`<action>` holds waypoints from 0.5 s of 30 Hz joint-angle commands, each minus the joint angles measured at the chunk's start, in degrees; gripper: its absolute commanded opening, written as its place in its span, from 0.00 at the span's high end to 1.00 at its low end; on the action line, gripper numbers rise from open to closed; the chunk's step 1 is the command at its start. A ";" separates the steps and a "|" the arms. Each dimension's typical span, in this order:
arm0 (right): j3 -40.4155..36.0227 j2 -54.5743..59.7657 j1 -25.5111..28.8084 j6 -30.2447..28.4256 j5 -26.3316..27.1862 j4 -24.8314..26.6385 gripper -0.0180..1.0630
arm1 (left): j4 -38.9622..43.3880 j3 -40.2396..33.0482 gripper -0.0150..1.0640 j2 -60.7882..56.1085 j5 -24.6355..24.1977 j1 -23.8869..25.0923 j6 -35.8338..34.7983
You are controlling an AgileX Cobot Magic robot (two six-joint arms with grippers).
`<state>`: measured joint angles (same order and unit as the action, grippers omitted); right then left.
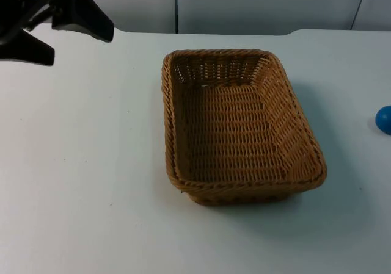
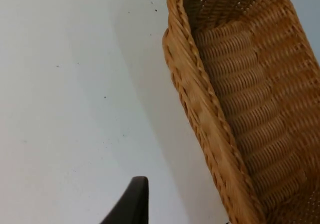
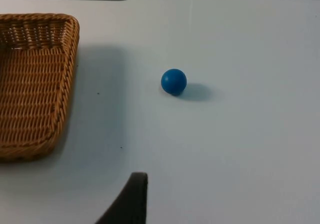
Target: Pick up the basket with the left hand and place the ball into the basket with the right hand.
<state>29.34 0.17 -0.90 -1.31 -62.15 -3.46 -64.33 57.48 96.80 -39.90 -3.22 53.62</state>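
Observation:
An empty brown wicker basket [image 1: 169, 121] stands flat on the white table, near the middle. Its rim also shows in the left wrist view [image 2: 200, 109] and the right wrist view [image 3: 67, 74]. A small blue ball [image 1: 384, 119] lies on the table to the right of the basket, apart from it [image 3: 173, 81]. My left gripper [image 1: 79, 46] hangs open at the far left, above the table and well clear of the basket, holding nothing. My right gripper [image 3: 134, 201] is back from the ball, looking onto it and the basket's corner.
The white table top [image 1: 85, 182] lies bare on the left of the basket and in front of it. The grey partition wall [image 1: 256, 5] closes off the table's far edge.

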 commanded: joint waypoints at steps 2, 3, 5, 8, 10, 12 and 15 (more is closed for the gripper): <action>-0.31 -0.17 0.39 -0.19 0.50 -0.17 0.02 | -1.09 4.52 0.07 5.69 -3.32 0.12 -0.21; -0.31 -0.17 0.39 -0.19 0.50 -0.17 0.02 | -1.09 5.67 0.07 7.60 -3.85 -0.05 -0.45; -0.31 -0.17 0.39 -0.19 0.50 -0.17 0.02 | -1.09 6.91 0.07 9.40 -3.98 -0.34 -1.26; -0.31 -0.17 0.39 -0.19 0.50 -0.17 0.02 | -0.97 10.06 0.07 13.75 -4.11 -2.34 -1.37; -0.31 -0.17 0.39 -0.19 0.50 -0.17 0.02 | -0.86 12.06 0.07 16.15 -3.60 -4.15 -1.37; -0.31 -0.17 0.39 -0.19 0.50 -0.17 0.02 | -0.86 12.82 0.07 17.41 -3.48 -4.92 -1.54; -0.31 -0.17 0.39 -0.19 0.50 -0.17 0.02 | -0.86 15.16 0.07 20.72 -3.27 -6.77 -3.35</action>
<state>29.34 0.17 -0.90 -1.31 -62.15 -3.46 -64.76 71.29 115.97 -42.94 -8.73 51.39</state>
